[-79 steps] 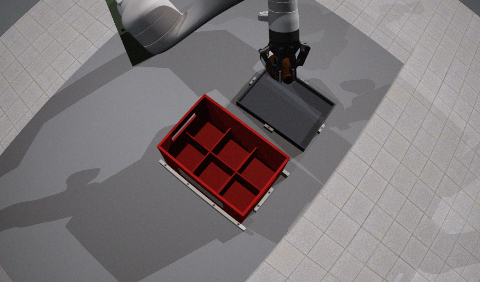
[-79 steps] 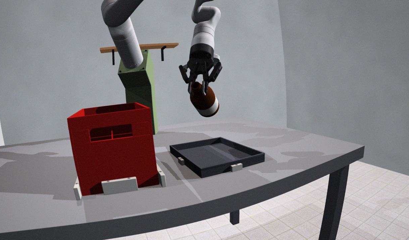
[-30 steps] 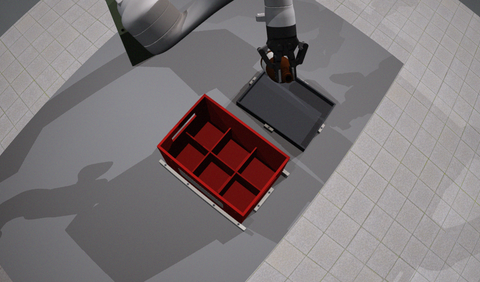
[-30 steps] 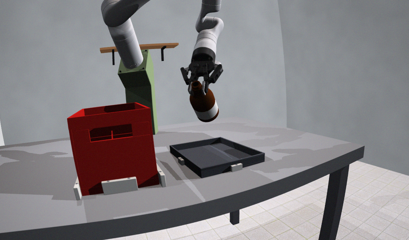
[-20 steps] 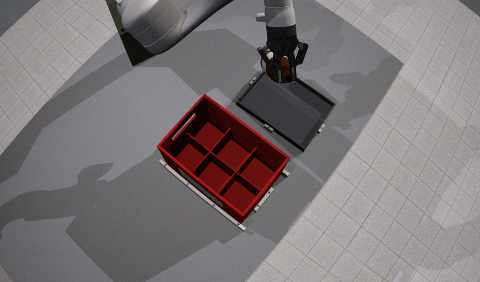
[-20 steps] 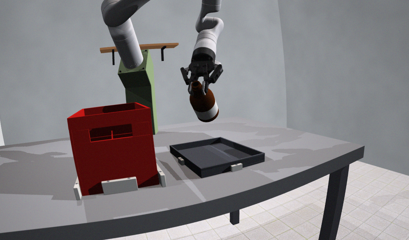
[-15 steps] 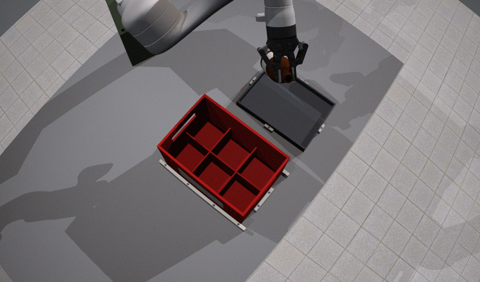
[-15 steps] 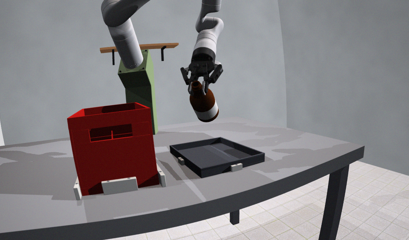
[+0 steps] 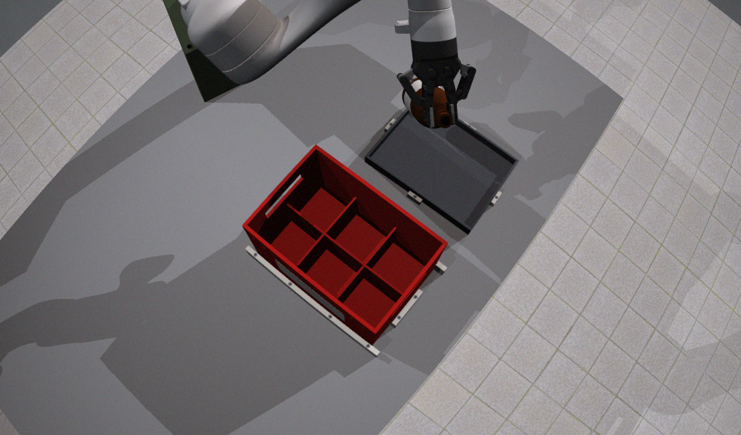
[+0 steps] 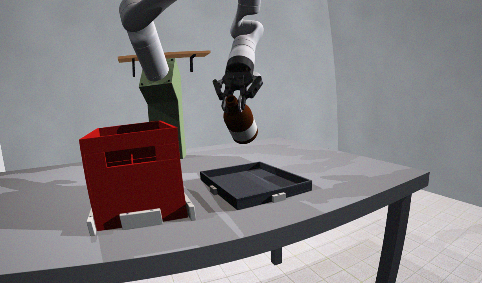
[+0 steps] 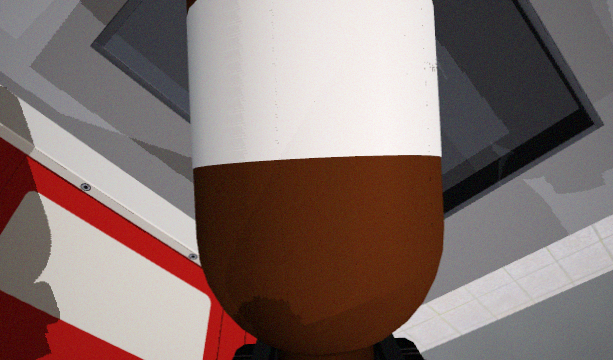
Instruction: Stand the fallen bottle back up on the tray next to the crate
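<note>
My gripper (image 9: 437, 110) (image 10: 232, 102) is shut on the neck of a brown bottle (image 9: 419, 106) (image 10: 240, 123) (image 11: 316, 225) with a white label. The bottle hangs base down, slightly tilted, high above the far end of the dark grey tray (image 9: 483, 208) (image 10: 256, 202) (image 11: 561, 120). In the wrist view the bottle fills the middle and hides all but the tips of the fingers. The tray is empty.
A red crate (image 9: 304, 170) (image 10: 133, 190) (image 11: 6, 320) with several empty compartments stands left of the tray, held by white brackets (image 10: 140, 218). A green pedestal (image 10: 165, 101) with a wooden shelf stands behind. The table edge (image 10: 306, 228) lies in front.
</note>
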Robot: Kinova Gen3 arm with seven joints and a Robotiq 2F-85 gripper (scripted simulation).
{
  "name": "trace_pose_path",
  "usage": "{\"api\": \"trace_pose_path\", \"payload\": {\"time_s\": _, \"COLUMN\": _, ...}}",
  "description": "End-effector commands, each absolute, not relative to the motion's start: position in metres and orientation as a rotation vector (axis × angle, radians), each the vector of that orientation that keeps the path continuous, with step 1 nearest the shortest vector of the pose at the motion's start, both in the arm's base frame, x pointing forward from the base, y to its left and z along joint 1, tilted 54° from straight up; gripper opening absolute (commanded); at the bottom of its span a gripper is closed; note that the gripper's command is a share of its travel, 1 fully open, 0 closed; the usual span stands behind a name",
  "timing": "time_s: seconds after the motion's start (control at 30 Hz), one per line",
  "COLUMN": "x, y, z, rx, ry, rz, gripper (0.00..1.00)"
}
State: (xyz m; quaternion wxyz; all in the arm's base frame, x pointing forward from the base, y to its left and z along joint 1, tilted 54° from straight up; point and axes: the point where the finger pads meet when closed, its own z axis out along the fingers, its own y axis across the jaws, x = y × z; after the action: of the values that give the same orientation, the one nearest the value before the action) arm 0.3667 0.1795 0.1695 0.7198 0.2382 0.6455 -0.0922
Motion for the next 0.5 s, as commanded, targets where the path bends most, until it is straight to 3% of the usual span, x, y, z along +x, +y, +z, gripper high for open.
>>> {"api": "trace_pose_path", "payload": {"time_s": 0.0, "x": 0.3664, "y": 0.1799, "z": 0.1697, "rx": 0.526, "ry": 1.427, "rz": -0.203, "gripper": 0.0}}
{"api": "trace_pose_path", "payload": {"time_s": 0.47, "x": 0.3667, "y": 0.18, "z": 0.1698, "rx": 0.524, "ry": 1.41, "rz": -0.207, "gripper": 0.0}}
